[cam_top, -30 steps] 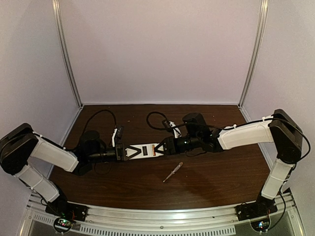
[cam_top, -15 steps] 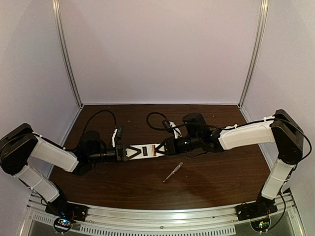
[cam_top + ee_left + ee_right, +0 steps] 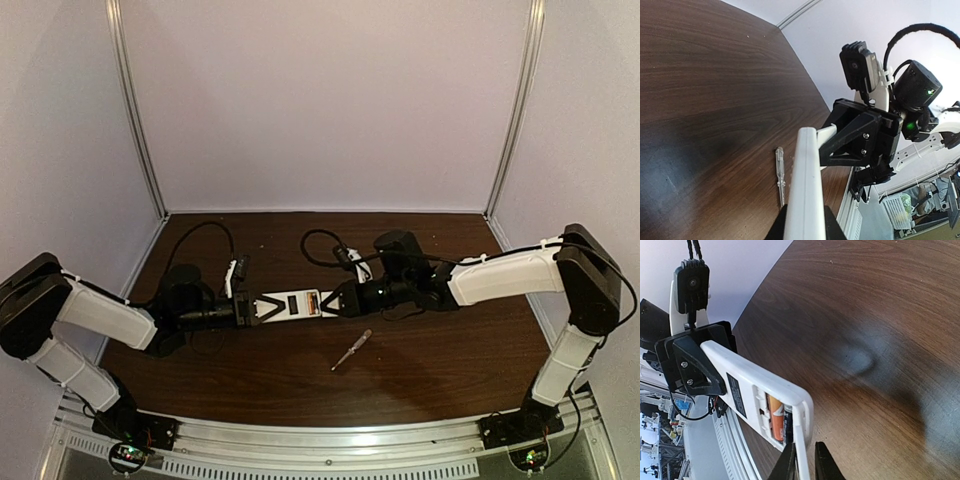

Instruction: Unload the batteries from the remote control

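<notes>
1. Comparing this moment with a second ago, I find one change: the right gripper [image 3: 332, 301] has moved right, sliding the battery cover off the right end of the remote control [image 3: 293, 305]. Before, its jaws were already closed on the cover, further left.
2. In the right wrist view its fingers [image 3: 789, 462] now sit on both sides of the thin white battery cover, seen edge-on. I judge that they pinch it, although the picture edge cuts part of the contact.
3. The left gripper [image 3: 262, 310] has not changed and stays clenched on the other end. The remote hangs between the two arms, above the table [image 3: 430, 365] and not resting on it.
4. The batteries [image 3: 780, 421] are still inside. The compartment is uncovered and faces the right wrist camera, with the orange one and the dark one side by side near the right gripper's end.
5. For the task this means the remote is now held by the left gripper only, while the right one pulls the cover away, but nothing is unloaded yet. I think one arm must let go again to reach the cells. The screwdriver [image 3: 351, 350] lies on the table near the remote, untouched.
</notes>
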You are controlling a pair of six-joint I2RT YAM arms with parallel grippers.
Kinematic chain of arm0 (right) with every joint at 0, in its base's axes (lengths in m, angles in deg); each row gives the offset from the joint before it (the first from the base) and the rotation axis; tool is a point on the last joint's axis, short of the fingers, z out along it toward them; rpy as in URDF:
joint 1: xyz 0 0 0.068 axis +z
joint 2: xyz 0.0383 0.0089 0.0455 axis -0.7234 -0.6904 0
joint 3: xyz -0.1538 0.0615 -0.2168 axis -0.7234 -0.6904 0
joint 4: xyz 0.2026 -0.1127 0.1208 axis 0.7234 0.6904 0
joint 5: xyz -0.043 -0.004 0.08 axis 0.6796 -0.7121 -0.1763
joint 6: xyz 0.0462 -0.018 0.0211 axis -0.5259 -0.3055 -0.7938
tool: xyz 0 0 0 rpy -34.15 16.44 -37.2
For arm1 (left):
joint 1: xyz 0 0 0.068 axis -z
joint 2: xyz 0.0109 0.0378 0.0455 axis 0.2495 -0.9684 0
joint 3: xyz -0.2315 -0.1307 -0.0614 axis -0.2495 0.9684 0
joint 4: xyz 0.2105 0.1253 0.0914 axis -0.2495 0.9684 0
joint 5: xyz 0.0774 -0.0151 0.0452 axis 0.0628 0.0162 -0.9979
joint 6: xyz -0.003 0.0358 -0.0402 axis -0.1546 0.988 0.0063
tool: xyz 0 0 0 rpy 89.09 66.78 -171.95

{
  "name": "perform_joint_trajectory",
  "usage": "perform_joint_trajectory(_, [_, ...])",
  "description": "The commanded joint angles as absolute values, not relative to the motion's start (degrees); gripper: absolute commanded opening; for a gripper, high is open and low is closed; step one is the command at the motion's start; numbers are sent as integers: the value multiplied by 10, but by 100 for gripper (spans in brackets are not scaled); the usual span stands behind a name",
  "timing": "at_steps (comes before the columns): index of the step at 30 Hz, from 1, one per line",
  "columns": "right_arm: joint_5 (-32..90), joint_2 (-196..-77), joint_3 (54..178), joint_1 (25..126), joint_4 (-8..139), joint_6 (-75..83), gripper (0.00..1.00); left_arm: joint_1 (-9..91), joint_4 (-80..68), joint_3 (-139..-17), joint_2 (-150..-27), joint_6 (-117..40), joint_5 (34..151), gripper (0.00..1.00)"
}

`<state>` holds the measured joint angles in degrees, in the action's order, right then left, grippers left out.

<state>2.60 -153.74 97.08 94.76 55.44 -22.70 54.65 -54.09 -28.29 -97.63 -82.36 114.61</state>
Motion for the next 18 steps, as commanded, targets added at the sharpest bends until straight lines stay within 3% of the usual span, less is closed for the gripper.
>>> perform_joint_trajectory(1, [41,-1513,958,950,560,-223,15,548,-561,-286,-959,-812,1141,0])
perform_joint_trajectory(18, [84,-1475,933,951,588,-207,0,548,-554,-276,-939,-812,1131,0])
